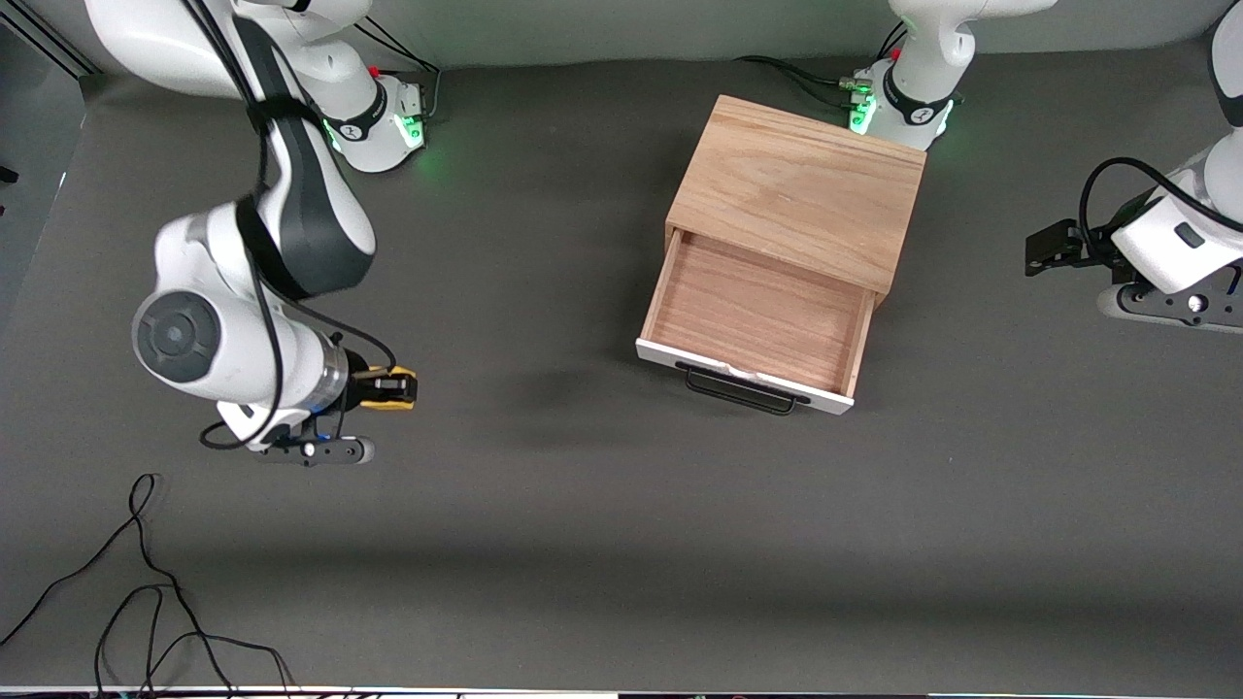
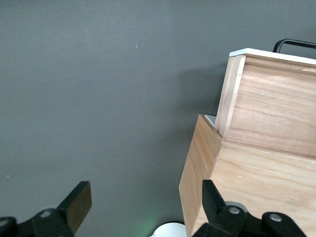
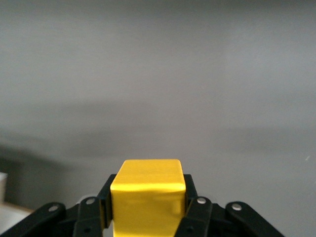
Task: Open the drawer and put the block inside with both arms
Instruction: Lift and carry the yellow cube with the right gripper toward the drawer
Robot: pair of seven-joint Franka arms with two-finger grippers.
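Right end effector point(image 1: 393, 386): fingers pressed onto the yellow block point(image 3: 147, 203), pinching it from both sides. Block is held in the air over bare table point(image 1: 602, 544) toward the right arm's end, well apart from the cabinet point(image 1: 801, 189).

Drawer point(image 1: 757, 316): pulled out of the light oak cabinet, interior shows nothing inside. White front panel w/ black wire handle point(image 1: 743, 388) faces the front camera.

Left end effector point(image 2: 143, 210): fingers point(image 2: 79, 200) spread wide, nothing between them. It hangs at the left arm's end of the table, beside the cabinet, not touching it. Left arm waits.

Loose black cable point(image 1: 146, 592) lies on the table nearer the front camera than the right end effector.
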